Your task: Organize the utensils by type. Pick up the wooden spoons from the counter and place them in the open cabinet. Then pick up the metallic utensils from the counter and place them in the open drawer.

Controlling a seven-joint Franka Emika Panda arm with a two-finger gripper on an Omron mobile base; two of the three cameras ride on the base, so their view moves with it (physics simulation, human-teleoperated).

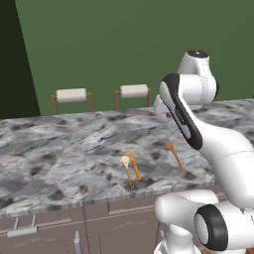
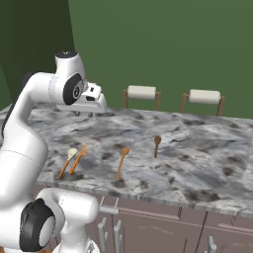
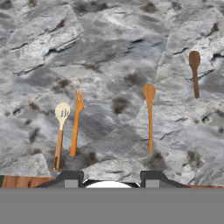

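Four utensils lie on the marbled counter (image 3: 109, 48) near its front edge. From left to right in the hand view they are a pale-headed slotted spoon (image 3: 60, 133) with an orange handle, an orange fork (image 3: 76, 122), an orange wooden spoon (image 3: 149, 116) and a dark brown wooden spoon (image 3: 195, 72). The base views show the fork (image 1: 134, 165), the orange spoon (image 2: 122, 160) and the brown spoon (image 2: 156, 145). My gripper (image 3: 111, 178) hovers well above them, open, with nothing between its fingertips (image 3: 72, 177). The hand (image 2: 91, 101) points down at the counter. The open cabinet and the open drawer are out of view.
Three stools with white padded backs (image 1: 72, 95) (image 1: 134, 91) stand behind the counter against a green wall. Grey-brown cabinet fronts with silver bar handles (image 1: 22, 230) (image 2: 109, 210) run below the counter's front edge. My own arm (image 1: 218, 149) rises at the right of the left base view.
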